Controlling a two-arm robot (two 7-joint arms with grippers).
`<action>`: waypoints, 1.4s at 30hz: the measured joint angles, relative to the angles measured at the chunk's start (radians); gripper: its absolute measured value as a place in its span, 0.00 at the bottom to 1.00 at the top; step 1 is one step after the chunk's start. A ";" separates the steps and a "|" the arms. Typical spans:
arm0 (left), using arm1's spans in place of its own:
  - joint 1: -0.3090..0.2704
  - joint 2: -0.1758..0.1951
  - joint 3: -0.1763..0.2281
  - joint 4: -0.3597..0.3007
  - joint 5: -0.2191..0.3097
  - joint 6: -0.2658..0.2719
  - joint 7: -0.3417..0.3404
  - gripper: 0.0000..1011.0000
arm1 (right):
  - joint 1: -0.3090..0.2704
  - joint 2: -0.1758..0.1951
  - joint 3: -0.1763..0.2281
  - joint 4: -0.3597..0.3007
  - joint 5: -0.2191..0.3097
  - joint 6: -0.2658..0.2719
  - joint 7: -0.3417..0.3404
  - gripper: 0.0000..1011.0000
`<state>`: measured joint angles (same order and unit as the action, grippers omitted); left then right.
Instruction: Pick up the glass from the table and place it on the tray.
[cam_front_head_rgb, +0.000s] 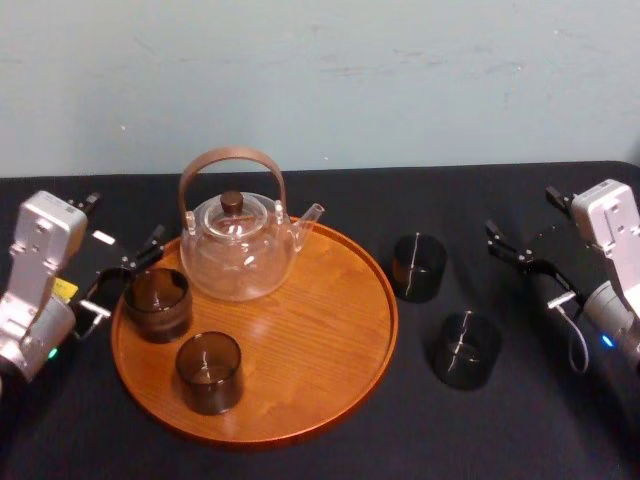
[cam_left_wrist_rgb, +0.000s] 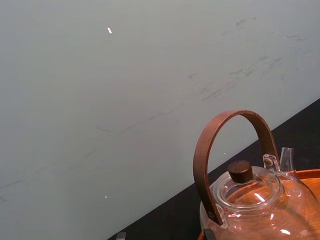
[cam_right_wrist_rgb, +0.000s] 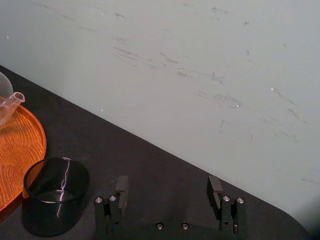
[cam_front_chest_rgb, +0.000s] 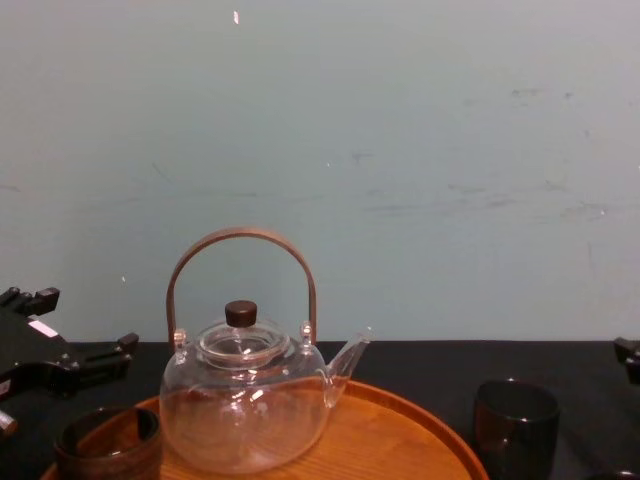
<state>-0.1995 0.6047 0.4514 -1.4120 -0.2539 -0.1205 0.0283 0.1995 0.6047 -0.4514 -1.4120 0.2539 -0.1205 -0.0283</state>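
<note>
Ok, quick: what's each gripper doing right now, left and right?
Left gripper: open, holding nothing, beside a dark glass on the tray.
Right gripper: open, empty, above the table.

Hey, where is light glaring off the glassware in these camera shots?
Head view: a thin white streak glints on each dark glass on the table, the far glass and the near glass. Left wrist view: small bright highlights on the teapot, at lid and belly.
</note>
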 joint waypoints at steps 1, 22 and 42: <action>0.000 0.000 0.000 0.000 0.000 0.000 0.000 0.99 | 0.000 0.000 0.000 0.000 0.000 0.000 0.000 0.99; 0.000 0.000 0.000 0.000 0.000 0.000 0.000 0.99 | 0.000 0.000 0.000 0.000 0.000 0.000 0.000 0.99; 0.000 0.000 0.000 0.000 0.000 0.000 0.000 0.99 | 0.000 0.000 0.000 0.000 0.000 0.000 0.000 0.99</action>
<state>-0.1995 0.6047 0.4514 -1.4119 -0.2539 -0.1205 0.0283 0.1995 0.6047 -0.4514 -1.4120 0.2539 -0.1205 -0.0283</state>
